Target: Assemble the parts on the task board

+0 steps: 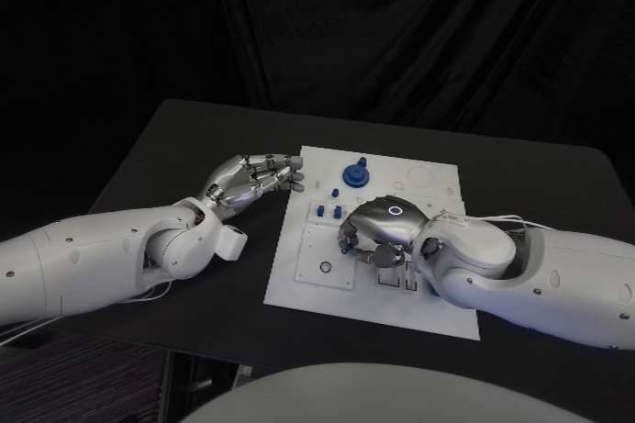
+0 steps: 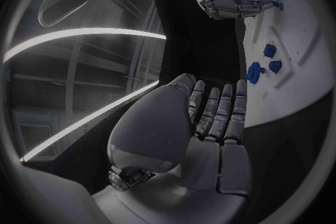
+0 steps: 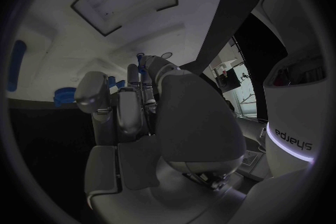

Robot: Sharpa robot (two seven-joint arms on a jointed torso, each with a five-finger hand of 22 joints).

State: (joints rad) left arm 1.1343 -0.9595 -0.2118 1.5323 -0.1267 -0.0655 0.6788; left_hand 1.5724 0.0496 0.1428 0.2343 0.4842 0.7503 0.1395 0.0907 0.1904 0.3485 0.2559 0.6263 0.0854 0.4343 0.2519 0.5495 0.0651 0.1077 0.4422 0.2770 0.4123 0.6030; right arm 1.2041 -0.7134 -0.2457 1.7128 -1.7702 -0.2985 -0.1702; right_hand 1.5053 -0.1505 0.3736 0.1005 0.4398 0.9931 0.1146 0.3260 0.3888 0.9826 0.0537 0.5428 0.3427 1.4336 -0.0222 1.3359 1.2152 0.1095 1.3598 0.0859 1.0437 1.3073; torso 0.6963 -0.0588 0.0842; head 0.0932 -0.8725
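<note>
right hand [image 1: 374, 235] bends over the task board [image 1: 430, 189], fingers curled onto a small blue part [image 1: 347, 250] (hold unclear), apparently seating it; left hand [image 1: 254, 179] hovers beside, empty, fingers loosely bent.

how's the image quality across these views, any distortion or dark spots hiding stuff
Head view: dark room, but the white task board reads clearly. Left wrist view: fisheye bends the board edge; bright light streaks curve beside the left hand. Right wrist view: the right hand is dim and covers the parts under its fingers.
</note>
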